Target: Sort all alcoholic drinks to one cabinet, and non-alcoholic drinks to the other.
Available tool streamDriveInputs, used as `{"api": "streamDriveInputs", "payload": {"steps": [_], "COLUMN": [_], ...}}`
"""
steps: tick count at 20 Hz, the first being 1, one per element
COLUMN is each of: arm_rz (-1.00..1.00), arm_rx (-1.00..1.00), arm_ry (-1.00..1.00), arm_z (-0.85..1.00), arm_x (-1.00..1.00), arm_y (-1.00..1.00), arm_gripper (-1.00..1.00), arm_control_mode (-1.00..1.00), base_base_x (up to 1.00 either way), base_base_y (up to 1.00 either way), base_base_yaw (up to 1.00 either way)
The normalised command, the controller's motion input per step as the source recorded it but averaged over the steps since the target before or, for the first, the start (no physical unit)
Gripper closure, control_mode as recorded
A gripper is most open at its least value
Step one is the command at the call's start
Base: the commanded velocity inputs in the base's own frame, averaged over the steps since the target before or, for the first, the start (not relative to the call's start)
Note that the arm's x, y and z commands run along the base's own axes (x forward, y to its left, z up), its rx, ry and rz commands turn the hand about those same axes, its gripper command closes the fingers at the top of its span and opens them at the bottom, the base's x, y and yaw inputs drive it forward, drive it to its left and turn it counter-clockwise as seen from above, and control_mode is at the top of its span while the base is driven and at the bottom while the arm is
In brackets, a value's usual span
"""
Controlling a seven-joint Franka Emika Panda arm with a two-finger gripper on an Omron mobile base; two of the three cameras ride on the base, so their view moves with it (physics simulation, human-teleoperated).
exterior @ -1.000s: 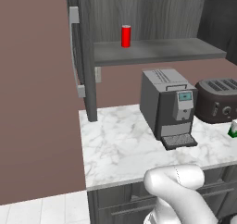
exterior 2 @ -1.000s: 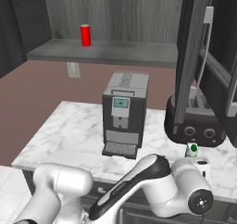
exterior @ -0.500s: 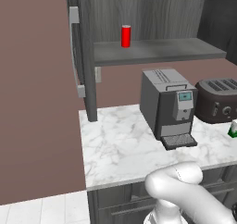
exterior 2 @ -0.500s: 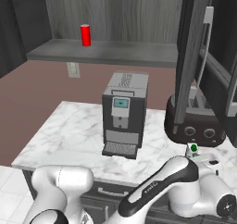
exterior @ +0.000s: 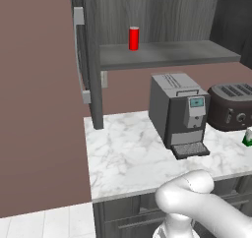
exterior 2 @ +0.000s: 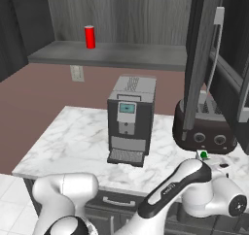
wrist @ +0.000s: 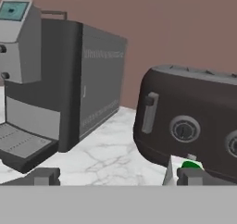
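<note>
Marble-patterned white desk [exterior: 123, 153] runs under the open wall cabinet, and I take the grey coffee machine [exterior: 178, 114] standing on it as my landmark. Just to the right of the coffee machine, near it but not touching, sits a dark toaster [exterior 2: 206, 127] with two round knobs on its face. Behind both, the wall is a flat reddish brown, with a pale outlet [exterior 2: 77, 73] up and to the left of the machine. Above the machine I see the grey shelf [exterior: 162, 55] of the cabinet, its dark wood-grain door [exterior: 84, 55] swung open to the left with a silver bar handle. The red can [exterior: 133, 38] stands upright on that shelf, above and left of the coffee machine. The green-and-white carton [exterior 2: 203, 155] is on the desk right of the machine, in front of the toaster; in the hand view I catch its green cap right behind one dark fingertip. My hand [wrist: 118, 177] sits low at the desk edge, its fingers spread wide apart with nothing between them. Dark drawer fronts [exterior: 128, 217] run below the desk
</note>
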Motion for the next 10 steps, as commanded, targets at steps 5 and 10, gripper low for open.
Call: {"api": "streamDriveInputs", "payload": {"steps": [5,10], "arm_rz": [-0.01,0.0], "arm_rx": [0.0,0.0], "arm_ry": [0.0,0.0], "arm_z": [-0.28,-0.24], "arm_x": [0.33,0.23], "arm_y": [-0.05,-0.3], "arm_gripper": [-1.0,-1.0], "arm_control_mode": [-1.0,-1.0], "base_base_x": [0.0,0.0], "base_base_y": [0.0,0.0], "base_base_yaw": [0.0,0.0]}}
